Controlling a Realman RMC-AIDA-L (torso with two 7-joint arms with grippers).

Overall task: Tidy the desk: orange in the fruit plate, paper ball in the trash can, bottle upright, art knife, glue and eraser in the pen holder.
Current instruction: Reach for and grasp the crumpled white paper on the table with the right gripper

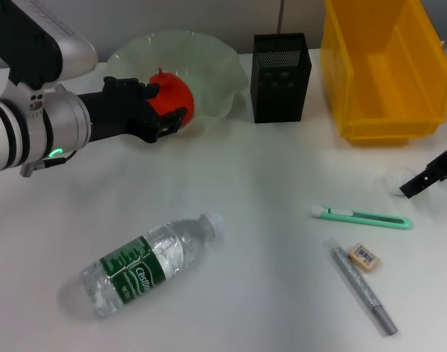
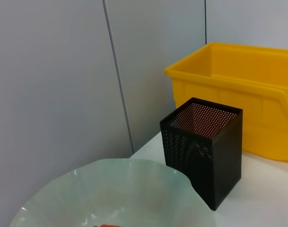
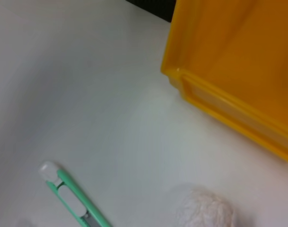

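head: left claw (image 1: 166, 110) grips orange (image 1: 173, 97) | wrist: pen holder (image 2: 203, 151) inside empty

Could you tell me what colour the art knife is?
Green art knife, clearest in the head view.

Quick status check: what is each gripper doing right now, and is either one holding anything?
Left gripper: closed on the red-orange round orange, over the pale green ruffled fruit plate.
Right gripper: beside the off-white crumpled paper ball; state cannot be told.

Paper ball (image 3: 205, 211) near trash can (image 3: 238, 71)
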